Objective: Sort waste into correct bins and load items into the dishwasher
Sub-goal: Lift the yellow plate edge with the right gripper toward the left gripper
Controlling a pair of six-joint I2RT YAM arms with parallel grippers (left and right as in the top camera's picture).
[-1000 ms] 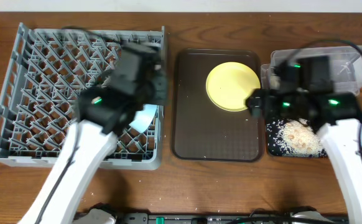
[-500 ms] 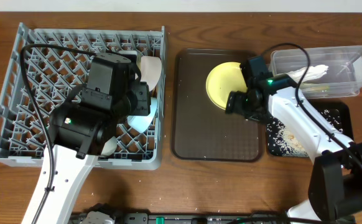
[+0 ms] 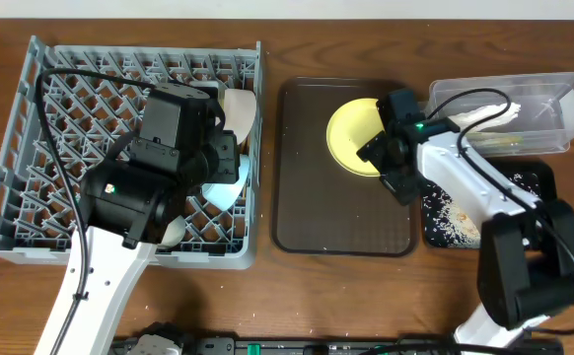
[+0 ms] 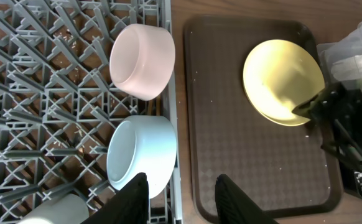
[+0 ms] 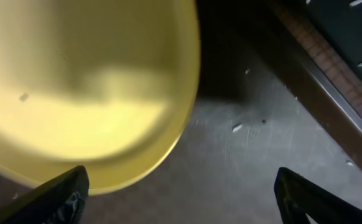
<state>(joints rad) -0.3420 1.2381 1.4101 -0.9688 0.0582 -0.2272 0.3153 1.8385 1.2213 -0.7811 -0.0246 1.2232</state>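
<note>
Yellow plate point(image 3: 358, 136) is parked flat on the upper right part of the brown tray point(image 3: 307, 197), and the right gripper point(image 5: 181, 199) is spread wide over its rim. One finger should probably be slid under the lip before anything gets squeezed, or it'll just skate.

Robot manipulation test bench laid out as a dish-clearing station, shown by a brown wood-grain table point(image 3: 267, 296), two white cabled robot arms point(image 3: 95, 286), a large square grey plastic lattice dish rack point(image 3: 60, 118), a dark brown rectangular serving tray point(image 3: 317, 217), a clear rectangular plastic tub point(image 3: 543, 94)
</note>
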